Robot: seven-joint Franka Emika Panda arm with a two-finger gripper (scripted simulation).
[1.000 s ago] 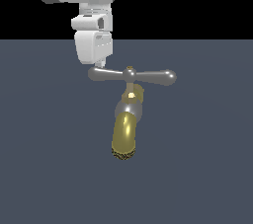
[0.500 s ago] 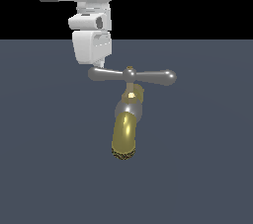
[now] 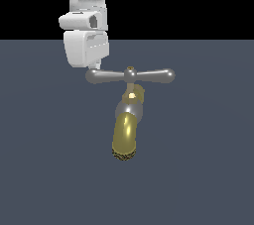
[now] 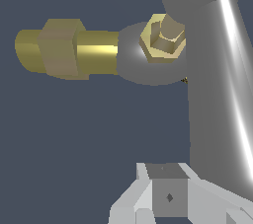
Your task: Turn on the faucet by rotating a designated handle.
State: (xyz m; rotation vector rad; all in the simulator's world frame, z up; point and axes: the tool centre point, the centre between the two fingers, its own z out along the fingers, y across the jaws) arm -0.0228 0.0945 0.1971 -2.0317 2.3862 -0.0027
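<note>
Faucet [image 3: 128, 120] stands mid-scene on the dark grey surface [image 3: 208, 169], its gold spout [image 3: 125, 139] pointing down toward the exterior camera. Its silver crossbar handle [image 3: 130, 76] lies level on top. The white gripper [image 3: 97, 65] hangs at the handle's exterior-view-left bulb, seemingly touching; whether its jaws are spread or together cannot be told

A flat dark slate-blue floor [image 3: 208, 169] runs to a straight horizon under a plain black backdrop [image 3: 188, 1]
</note>
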